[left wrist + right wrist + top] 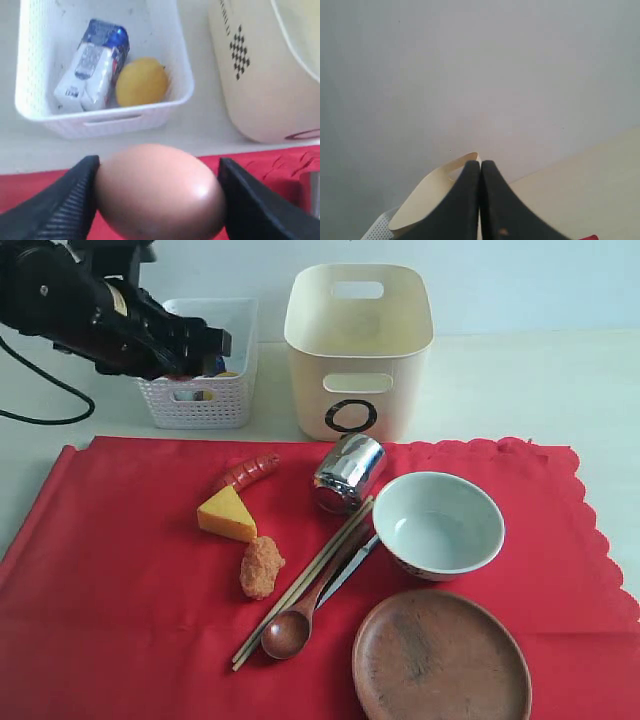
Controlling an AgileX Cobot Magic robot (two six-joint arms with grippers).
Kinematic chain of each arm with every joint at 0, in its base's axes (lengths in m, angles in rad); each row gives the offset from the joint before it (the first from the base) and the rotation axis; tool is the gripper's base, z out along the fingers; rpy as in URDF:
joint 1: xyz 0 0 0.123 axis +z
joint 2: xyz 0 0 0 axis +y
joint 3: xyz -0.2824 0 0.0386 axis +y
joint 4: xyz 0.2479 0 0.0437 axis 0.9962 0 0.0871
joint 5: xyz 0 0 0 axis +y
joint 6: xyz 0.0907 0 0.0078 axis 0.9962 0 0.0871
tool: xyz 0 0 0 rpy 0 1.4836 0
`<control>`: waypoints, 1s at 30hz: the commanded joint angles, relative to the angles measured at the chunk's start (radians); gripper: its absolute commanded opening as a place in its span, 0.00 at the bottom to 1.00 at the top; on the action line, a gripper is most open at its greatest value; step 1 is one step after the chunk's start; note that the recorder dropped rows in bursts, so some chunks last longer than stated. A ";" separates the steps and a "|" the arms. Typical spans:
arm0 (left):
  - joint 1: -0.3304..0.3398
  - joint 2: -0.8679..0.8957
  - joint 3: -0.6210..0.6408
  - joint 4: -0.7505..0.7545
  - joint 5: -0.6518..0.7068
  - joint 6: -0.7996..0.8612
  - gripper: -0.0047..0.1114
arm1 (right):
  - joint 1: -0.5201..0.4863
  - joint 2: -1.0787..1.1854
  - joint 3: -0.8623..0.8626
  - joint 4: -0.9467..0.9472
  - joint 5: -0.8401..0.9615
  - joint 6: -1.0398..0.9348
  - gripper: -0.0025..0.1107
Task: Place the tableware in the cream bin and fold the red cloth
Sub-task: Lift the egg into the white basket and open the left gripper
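The red cloth (120, 570) lies spread flat. On it are a steel cup (349, 472) on its side, a white bowl (437, 523), a brown plate (440, 657), a wooden spoon (296, 625), chopsticks (300, 588) and a slim metal-handled utensil (352, 568). The cream bin (358, 350) stands behind the cloth. My left gripper (212, 344) hovers at the white basket's front, shut on a round pinkish-orange fruit between its fingers (65, 210). My right gripper (480, 167) is shut and empty, facing the wall, with the bin's rim (427, 195) behind it.
A white lattice basket (200, 400) left of the bin holds a blue-and-white carton (92, 65) and a round yellow fruit (141, 81). A sausage (245, 472), a yellow wedge (226, 515) and a fried nugget (261, 566) lie on the cloth left of the chopsticks.
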 commanded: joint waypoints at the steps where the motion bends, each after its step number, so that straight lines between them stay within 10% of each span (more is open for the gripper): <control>1: 0.002 -0.005 -0.002 0.112 -0.191 0.012 0.04 | -0.003 -0.003 0.003 -0.009 -0.004 -0.003 0.02; 20: 0.131 0.323 -0.205 0.155 -0.380 -0.063 0.06 | -0.003 -0.003 0.003 -0.009 -0.004 -0.003 0.02; 30: 0.131 0.387 -0.267 0.156 -0.358 -0.059 0.58 | -0.003 -0.002 0.003 -0.009 -0.001 -0.003 0.02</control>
